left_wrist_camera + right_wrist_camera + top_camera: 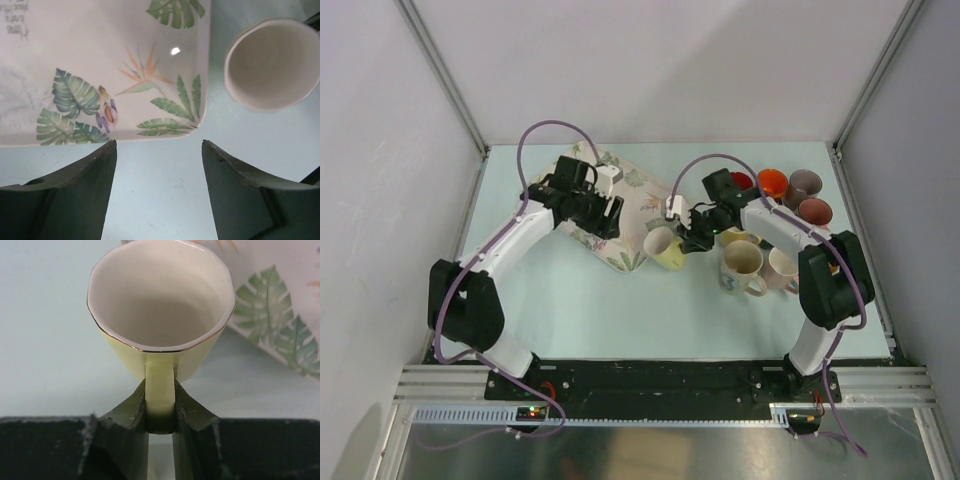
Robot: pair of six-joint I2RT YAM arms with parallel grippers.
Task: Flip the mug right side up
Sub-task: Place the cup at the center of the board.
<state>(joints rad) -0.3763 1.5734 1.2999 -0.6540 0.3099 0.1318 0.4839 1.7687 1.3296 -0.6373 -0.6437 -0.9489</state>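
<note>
The pale yellow mug [665,247] with a white inside and a gold rim is just off the near right corner of the leaf-print tray [630,180]. It is tilted, its mouth showing from above. My right gripper [695,240] is shut on the mug's handle [160,390], and the right wrist view looks into the mug [160,305]. My left gripper [605,215] hovers open over the tray's near edge, nothing between its fingers [95,190]. In the left wrist view the mug [272,65] is at the upper right, apart from the left gripper [159,142].
A cluster of upright mugs stands on the right: red [742,181], orange [772,183], two brown [805,182], cream [742,262] and pink [782,265]. The tray [90,40] takes up the back middle. White walls enclose the table.
</note>
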